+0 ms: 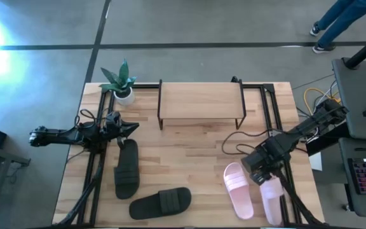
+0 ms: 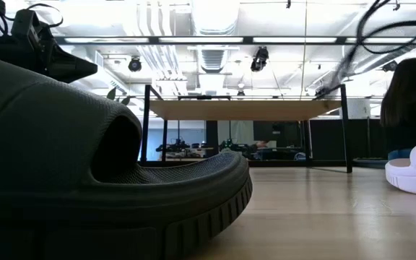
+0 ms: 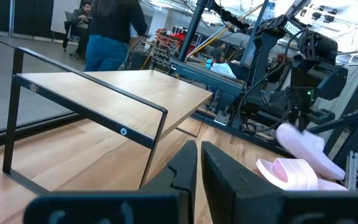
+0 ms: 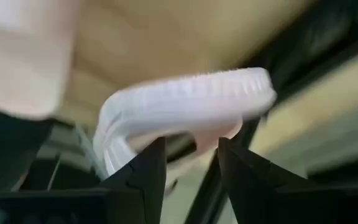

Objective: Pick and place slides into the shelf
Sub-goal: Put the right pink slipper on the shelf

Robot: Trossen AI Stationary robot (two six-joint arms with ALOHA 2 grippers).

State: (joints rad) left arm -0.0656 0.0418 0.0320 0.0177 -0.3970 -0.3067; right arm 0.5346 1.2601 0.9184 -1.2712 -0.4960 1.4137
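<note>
The shelf (image 1: 201, 100) stands on thin black legs at the table's far middle, and also shows as the shelf (image 3: 123, 93) in the left wrist view. Two dark slides lie flat near-left: one slide (image 1: 127, 168) and another (image 1: 161, 202), the latter filling the low view as a dark slide (image 2: 85, 166). One pink slide (image 1: 238, 189) lies flat near-right. My right gripper (image 1: 264, 173) is shut on the second pink slide (image 1: 272, 200). My left gripper (image 1: 132, 129), shut, hovers beyond the dark slide's far end, pointing right. My right gripper (image 4: 191, 165) pinches a pink part (image 4: 213, 134) of the slide just under its ribbed strap (image 4: 185, 102). The fingers come from above, slanting down. In the left wrist view the slide (image 3: 303, 140) sits tilted with its gripped end raised. Whether its other end rests on the table, I cannot tell.
A small potted plant (image 1: 122, 83) stands at the far-left corner beside the shelf. Black rails run along the table's left and right sides. Bare wood lies between the shelf and the slides. People show in the room beyond, one person (image 2: 410, 101) in the low view.
</note>
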